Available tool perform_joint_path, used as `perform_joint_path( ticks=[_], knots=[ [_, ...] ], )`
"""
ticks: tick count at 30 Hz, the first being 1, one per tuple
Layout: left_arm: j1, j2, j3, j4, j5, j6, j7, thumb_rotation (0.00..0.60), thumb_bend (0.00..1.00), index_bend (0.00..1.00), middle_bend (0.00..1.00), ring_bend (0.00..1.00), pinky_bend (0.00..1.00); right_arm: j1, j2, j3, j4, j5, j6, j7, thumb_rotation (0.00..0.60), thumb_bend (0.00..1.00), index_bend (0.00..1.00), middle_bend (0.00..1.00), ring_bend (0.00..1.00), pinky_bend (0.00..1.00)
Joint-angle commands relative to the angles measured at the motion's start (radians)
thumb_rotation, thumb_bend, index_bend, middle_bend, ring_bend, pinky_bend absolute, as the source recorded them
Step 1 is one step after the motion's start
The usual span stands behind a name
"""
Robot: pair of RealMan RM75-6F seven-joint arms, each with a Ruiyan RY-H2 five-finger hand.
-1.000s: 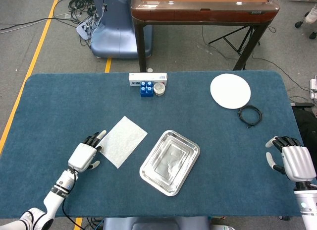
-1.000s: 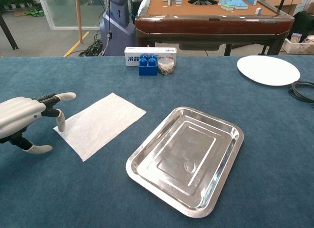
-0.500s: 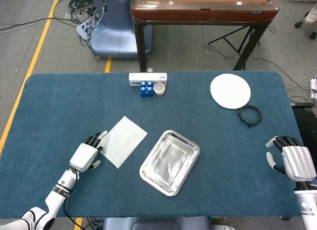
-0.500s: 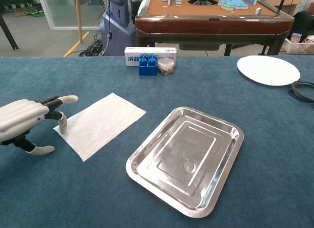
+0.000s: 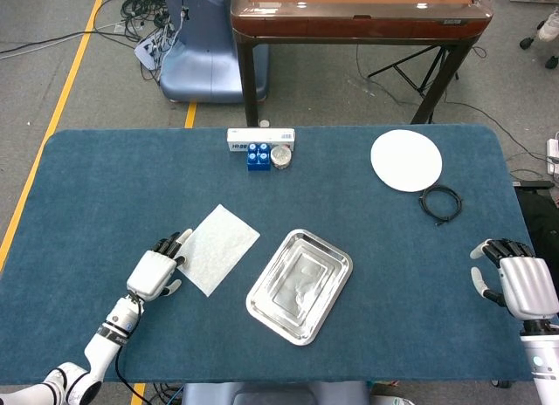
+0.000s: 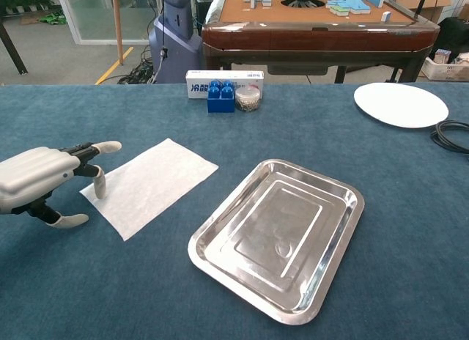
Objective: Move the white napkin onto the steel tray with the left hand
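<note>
Left hand point(image 6: 40, 182) fingertip touches flat white napkin point(image 6: 149, 184) beside shiny steel tray point(image 6: 280, 234)

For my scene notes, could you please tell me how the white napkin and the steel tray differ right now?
The white napkin is flat, matte and limp; the steel tray is shiny and rigid with a raised rim. The napkin has the left hand at its near-left corner; nothing touches the tray. Both are rectangular, lie askew on the blue table and are apart from each other.
</note>
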Motion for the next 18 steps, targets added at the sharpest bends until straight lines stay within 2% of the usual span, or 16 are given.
perform_joint_path(
  ticks=[1,18],
  knots=[
    [-0.002,-0.001,0.0,-0.001,-0.003,-0.004,0.006,0.6,0.26,0.46,0.0,0.0,0.15,0.0,0.0,0.0,0.0,0.0,0.001,0.001,0.6,0.43,0.45,0.4,0.28,0.29],
    [-0.013,-0.022,-0.007,0.002,-0.014,-0.01,0.011,0.6,0.27,0.48,0.0,0.0,0.15,-0.001,0.003,0.002,-0.002,0.0,0.002,0.004,0.6,0.43,0.45,0.4,0.28,0.29]
  ],
)
